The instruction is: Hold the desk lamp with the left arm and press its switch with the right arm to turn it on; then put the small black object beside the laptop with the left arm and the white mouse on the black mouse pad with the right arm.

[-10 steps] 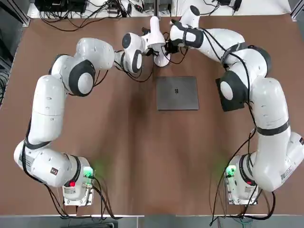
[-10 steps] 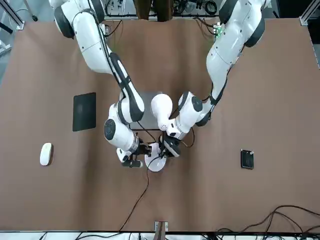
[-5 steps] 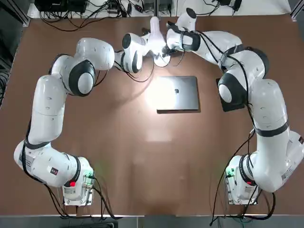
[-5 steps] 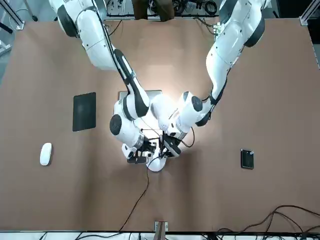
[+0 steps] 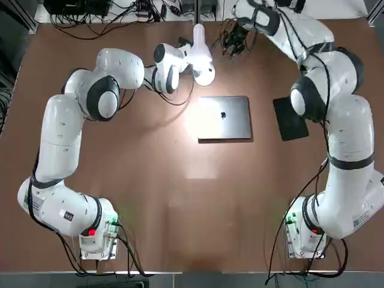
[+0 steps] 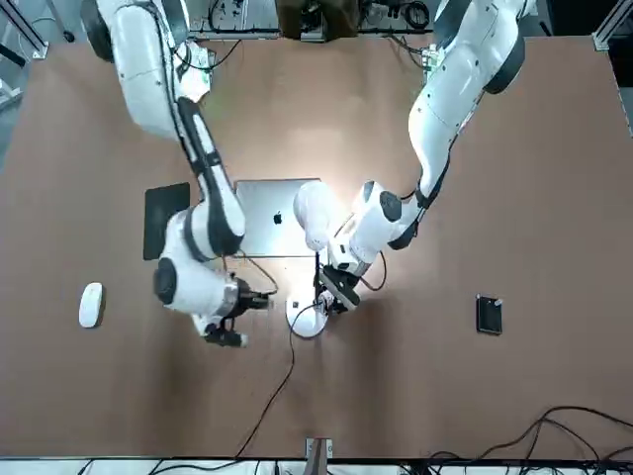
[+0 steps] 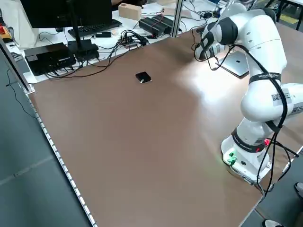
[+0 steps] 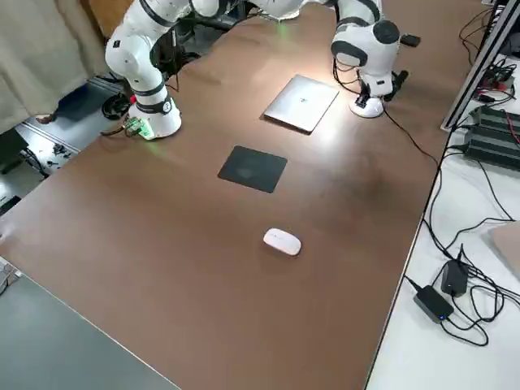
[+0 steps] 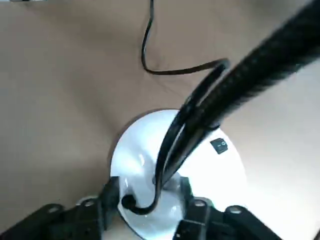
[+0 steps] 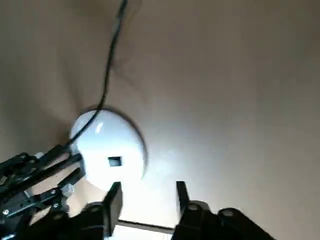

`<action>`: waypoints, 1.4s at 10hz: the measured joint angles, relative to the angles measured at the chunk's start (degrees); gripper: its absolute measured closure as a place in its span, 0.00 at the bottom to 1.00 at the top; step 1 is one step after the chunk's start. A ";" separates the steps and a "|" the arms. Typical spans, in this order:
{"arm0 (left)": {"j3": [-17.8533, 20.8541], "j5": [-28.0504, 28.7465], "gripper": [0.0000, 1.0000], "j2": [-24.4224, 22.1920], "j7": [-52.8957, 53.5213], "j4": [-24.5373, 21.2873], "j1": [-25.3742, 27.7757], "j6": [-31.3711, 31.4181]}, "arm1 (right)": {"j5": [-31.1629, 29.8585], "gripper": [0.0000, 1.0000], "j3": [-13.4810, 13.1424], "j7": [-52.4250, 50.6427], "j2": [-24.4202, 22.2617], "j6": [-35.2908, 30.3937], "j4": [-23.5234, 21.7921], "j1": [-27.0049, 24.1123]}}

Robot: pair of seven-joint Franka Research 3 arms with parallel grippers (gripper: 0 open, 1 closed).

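My left gripper (image 9: 150, 210) releases the desk lamp (image 5: 203, 71) at top centre; right gripper (image 10: 146, 200) hangs open. The white mouse (image 6: 90, 304), lower left, looks light and slippery: I'd pinch its flanks.

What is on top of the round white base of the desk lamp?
On the lamp base sit a small black switch and the black stem with its cable. The left gripper fingers straddle the stem's foot, hiding the base's near edge.
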 joint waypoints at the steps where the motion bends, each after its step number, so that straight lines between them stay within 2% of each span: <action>1: -0.07 0.00 0.19 -0.06 -0.02 -0.32 -0.01 0.00 | -1.76 0.27 -4.73 -3.72 -0.51 -2.20 -0.03 -0.11; 2: -0.09 0.00 0.06 -0.41 -0.18 -0.67 -0.01 0.00 | -4.14 0.11 -9.09 -7.86 -0.59 -2.90 -0.20 -0.30; 3: -0.07 -0.01 0.00 -1.34 -0.49 -1.57 0.16 0.00 | -6.37 0.00 -12.39 -10.56 -0.60 -3.35 -0.83 -0.67; 5: -0.05 -0.02 0.00 -4.89 -0.55 -5.79 1.98 -0.68 | -8.02 0.00 -16.15 -16.71 -0.50 -3.23 -3.73 -2.69; 6: -0.07 -0.03 0.00 -7.43 -0.55 -8.41 3.67 -2.36 | -8.20 0.00 -17.52 -21.03 -0.44 -2.76 -4.87 -5.65; 8: -0.07 -0.14 0.00 -13.37 -1.40 -11.08 7.57 -12.95 | -8.30 0.00 -18.46 -32.50 -0.39 -1.89 -5.26 -14.76; 10: 0.03 -0.23 0.00 -18.60 -6.40 -11.36 11.25 -25.36 | -8.15 0.00 -18.25 -45.44 -0.17 1.41 -5.41 -23.60; 11: 0.24 -0.23 0.00 -20.44 -9.82 -11.50 12.76 -29.59 | -8.05 0.00 -18.00 -50.08 0.36 2.01 -5.55 -26.75; 13: 0.79 0.13 0.00 -22.94 -12.79 -11.49 16.59 -36.70 | -8.02 0.00 -16.96 -53.31 2.03 3.16 -7.66 -28.26; 14: 1.28 1.46 0.00 -24.23 -12.79 -11.16 18.55 -41.46 | -8.02 0.00 -15.70 -53.79 2.55 6.11 -9.85 -27.83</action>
